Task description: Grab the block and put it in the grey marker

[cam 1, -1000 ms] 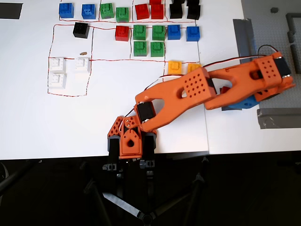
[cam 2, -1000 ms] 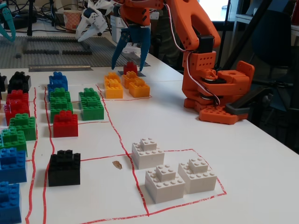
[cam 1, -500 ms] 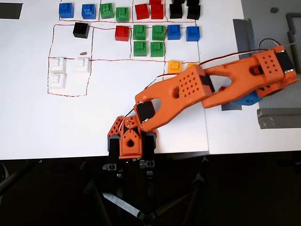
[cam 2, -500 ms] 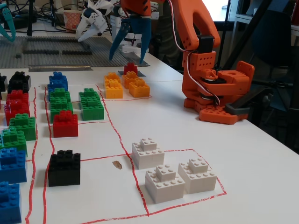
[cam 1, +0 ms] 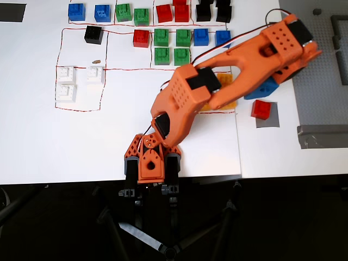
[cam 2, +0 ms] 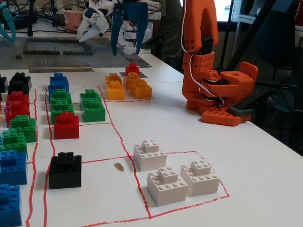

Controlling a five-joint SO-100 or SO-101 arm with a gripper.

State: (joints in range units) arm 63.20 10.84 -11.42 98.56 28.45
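The red block sits on the grey marker, a small grey square just past the yellow bricks. In the fixed view my gripper hangs well above the block, its blue fingers spread apart with nothing between them. Seen from overhead, the gripper is just above the block in the picture, mostly hidden under the orange arm. The gripper is open and is not touching the block.
Yellow bricks lie beside the marker. Green, red, blue, black and white bricks fill red-outlined areas. A grey studded plate and a grey strip lie beyond.
The gripper has risen and drawn away from the red block, which stays on the grey marker. The arm has swung upward in the overhead view, uncovering block and marker.
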